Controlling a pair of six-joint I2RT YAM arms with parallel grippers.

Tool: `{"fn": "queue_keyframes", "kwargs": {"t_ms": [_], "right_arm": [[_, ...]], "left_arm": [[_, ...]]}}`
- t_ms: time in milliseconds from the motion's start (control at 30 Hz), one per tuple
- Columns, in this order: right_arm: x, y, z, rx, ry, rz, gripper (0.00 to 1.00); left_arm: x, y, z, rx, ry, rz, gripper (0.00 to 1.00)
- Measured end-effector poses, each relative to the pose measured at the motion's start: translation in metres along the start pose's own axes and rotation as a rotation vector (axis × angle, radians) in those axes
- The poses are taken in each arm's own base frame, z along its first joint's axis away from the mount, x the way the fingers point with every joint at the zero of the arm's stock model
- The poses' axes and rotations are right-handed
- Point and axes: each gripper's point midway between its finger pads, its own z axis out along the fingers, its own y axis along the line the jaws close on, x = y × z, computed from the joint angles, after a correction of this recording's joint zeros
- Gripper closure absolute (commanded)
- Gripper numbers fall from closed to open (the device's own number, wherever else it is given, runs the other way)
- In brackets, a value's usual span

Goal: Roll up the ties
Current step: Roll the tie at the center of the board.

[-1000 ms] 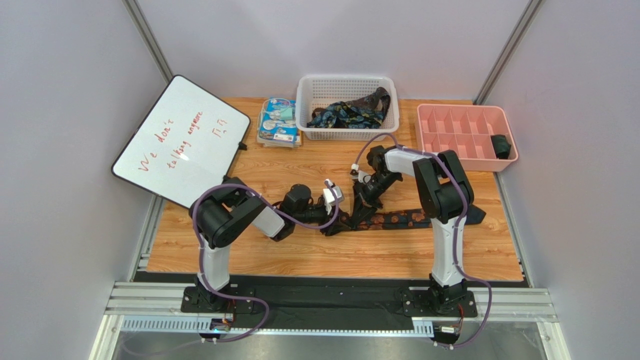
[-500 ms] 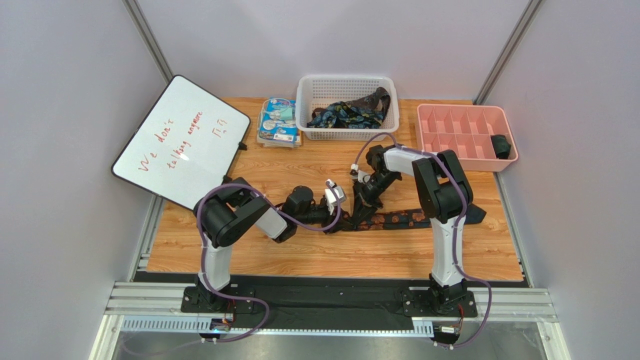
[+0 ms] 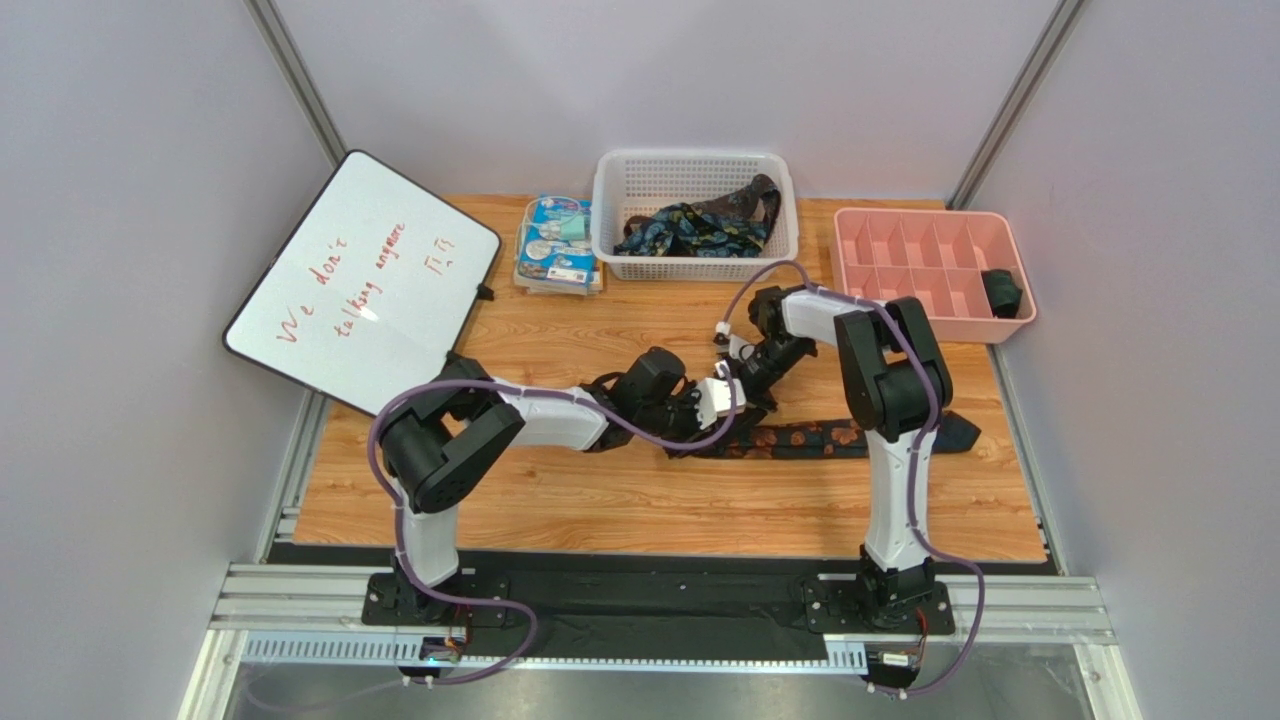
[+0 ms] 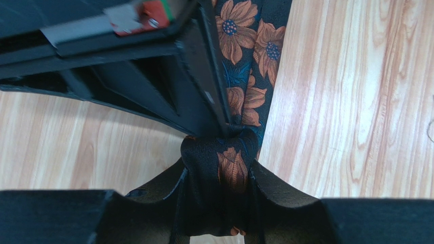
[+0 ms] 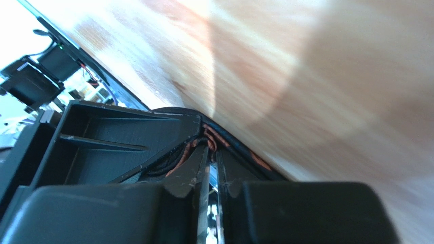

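Observation:
A dark tie with orange flowers (image 3: 842, 438) lies flat across the right middle of the table. Its left end is bunched into a small roll. My left gripper (image 3: 726, 402) is shut on that roll (image 4: 224, 168); in the left wrist view (image 4: 219, 178) both fingers squeeze the fabric. My right gripper (image 3: 747, 387) stands right against it, tips down on the same tie (image 5: 208, 134), its jaws almost closed. More ties (image 3: 699, 228) lie heaped in the white basket (image 3: 613, 188).
A pink divided tray (image 3: 917, 255) at the back right holds one dark roll (image 3: 1002, 291). A blue-white packet (image 3: 556, 240) lies left of the basket. A whiteboard (image 3: 361, 278) leans at the left edge.
My left gripper has turned and closed on the bunched tie end. The right gripper has shifted slightly right.

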Motion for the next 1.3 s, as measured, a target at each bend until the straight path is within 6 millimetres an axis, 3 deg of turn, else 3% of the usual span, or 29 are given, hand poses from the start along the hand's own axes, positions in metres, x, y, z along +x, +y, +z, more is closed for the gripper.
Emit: {"fn": "queue_keyframes", "kwargs": {"t_ms": [67,233,400,567,767,967,1067,1100,1133,1300], "right_arm": [[-0.003,-0.004,-0.007,-0.016,-0.015,0.015,0.74],[-0.016,-0.018,-0.032,-0.073,-0.082,0.032,0.73],[-0.014,-0.025,-0.049,-0.13,-0.112,0.051,0.65],[0.003,-0.003,-0.052,-0.226,-0.109,0.035,0.57],[0.012,0.015,-0.05,-0.284,-0.102,0.006,0.59],[0.016,0.024,-0.033,-0.289,-0.068,-0.031,0.67],[0.017,0.024,-0.026,-0.296,-0.051,-0.029,0.85],[0.017,0.025,-0.026,-0.299,-0.049,-0.025,0.97],[0.018,0.025,-0.026,-0.306,-0.046,-0.014,1.0],[0.02,0.023,-0.026,-0.306,-0.043,-0.005,1.0]], "left_arm": [[-0.001,0.001,0.004,0.004,0.036,0.025,0.83],[-0.003,-0.001,0.01,0.024,0.084,0.054,0.84],[-0.002,-0.002,0.008,0.034,0.106,0.072,0.84],[-0.002,-0.002,0.009,0.045,0.129,0.076,0.82],[-0.002,-0.002,0.009,0.052,0.146,0.077,0.77],[-0.002,-0.002,0.009,0.055,0.153,0.078,0.73],[0.0,-0.003,0.008,0.058,0.159,0.075,0.71],[-0.001,-0.003,0.008,0.058,0.16,0.075,0.69],[-0.001,-0.003,0.008,0.058,0.162,0.074,0.67],[-0.001,-0.003,0.007,0.057,0.162,0.069,0.53]]}}
